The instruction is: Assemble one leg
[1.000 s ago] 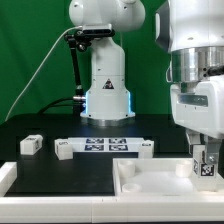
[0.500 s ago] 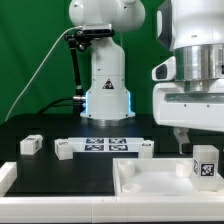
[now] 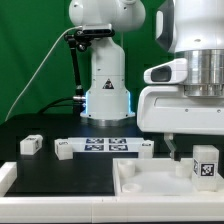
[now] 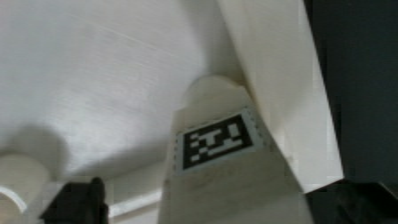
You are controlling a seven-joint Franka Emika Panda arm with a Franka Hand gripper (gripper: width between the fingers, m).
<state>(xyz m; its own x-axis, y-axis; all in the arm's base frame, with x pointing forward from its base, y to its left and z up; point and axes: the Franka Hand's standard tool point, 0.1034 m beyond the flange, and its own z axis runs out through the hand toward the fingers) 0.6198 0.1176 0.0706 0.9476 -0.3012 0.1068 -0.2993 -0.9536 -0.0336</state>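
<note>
leg (image 3: 204,163) upright in exterior view, wrist view shows its body and marker, end effector (image 3: 180,148) released

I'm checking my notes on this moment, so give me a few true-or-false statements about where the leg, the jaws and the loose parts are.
1. The leg stands upright on the white tray-like piece. True.
2. The gripper is clamped on the leg. False: it is above and beside the leg, holding nothing.
3. A small white block lies on the black table, toward the exterior view's left. True.
4. The marker board rests inside the tray. False: it lies on the table behind it.
</note>
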